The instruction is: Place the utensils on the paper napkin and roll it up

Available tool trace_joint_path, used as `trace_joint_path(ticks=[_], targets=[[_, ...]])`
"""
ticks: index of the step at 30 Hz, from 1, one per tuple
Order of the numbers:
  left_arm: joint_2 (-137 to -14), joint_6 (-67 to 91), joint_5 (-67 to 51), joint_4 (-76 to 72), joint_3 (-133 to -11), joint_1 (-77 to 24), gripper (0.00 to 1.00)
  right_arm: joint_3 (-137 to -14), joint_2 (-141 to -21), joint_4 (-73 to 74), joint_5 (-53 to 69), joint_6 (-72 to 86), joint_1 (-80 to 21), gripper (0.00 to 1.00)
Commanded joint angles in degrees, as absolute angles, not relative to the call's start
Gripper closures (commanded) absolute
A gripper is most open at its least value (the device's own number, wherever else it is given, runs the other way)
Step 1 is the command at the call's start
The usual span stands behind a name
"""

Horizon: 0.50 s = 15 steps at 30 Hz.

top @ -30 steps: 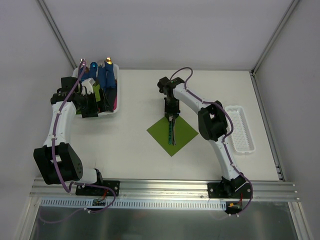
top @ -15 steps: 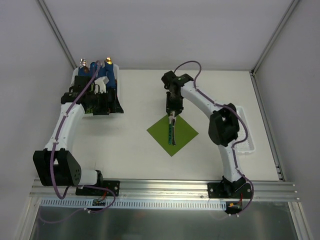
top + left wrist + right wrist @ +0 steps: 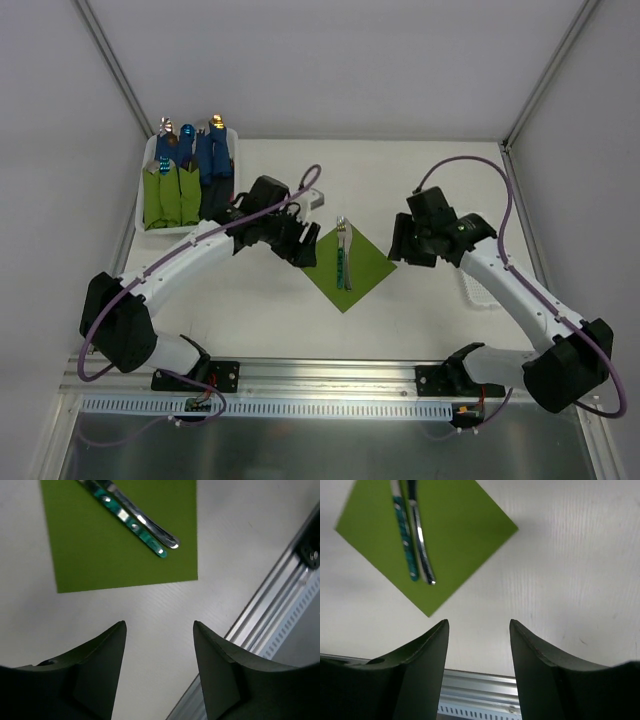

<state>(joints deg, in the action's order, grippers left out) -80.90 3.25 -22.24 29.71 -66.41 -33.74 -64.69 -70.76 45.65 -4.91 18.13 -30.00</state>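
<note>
Two utensils [image 3: 343,262] lie side by side on the paper napkin [image 3: 368,262], so placing looks done and rolling is not yet begun. Left gripper [image 3: 159,630] sits at the napkin's nine o'clock, right gripper [image 3: 478,625] at three, both with jaws apart and empty.

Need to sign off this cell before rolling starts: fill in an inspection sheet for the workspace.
Surface: white table, nothing spilled.
Job's things: paper napkin flat, unrolled; two utensils side by side along its diagonal.
Clutter: white bin far left holding green and blue bundles; white basket partly behind the right arm.
Grippers: left gripper open, empty, beside the napkin's left corner; right gripper open, empty, right of the napkin.
Cables: purple cable looping along each arm, off the napkin.
Surroundings: white walls; aluminium rail at the near edge.
</note>
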Motion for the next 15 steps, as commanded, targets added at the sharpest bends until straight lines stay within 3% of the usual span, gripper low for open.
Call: trace_joint_path(ticks=[1, 6, 11, 15], targets=[[-80.2, -16.1, -35.6, 27.4, -61.9, -36.0, 0.45, -58.9, -66.9, 42.8, -3.1, 17.7, -28.2, 0.45], [-77.9, -29.3, -41.3, 22.9, -53.7, -38.4, 0.52, -52.7, -61.4, 39.2, 4.5, 19.2, -22.2, 0.48], [-79.6, -37.6, -36.1, 16.8, -51.3, -46.7, 0.61, -48.4, -58.2, 37.7, 9.1, 19.2, -15.6, 0.5], [-81.7, -41.8, -32.4, 11.0, -49.2, -51.6, 0.63, -47.0, -57.1, 37.4, 12.9, 18.5, -11.7, 0.5]])
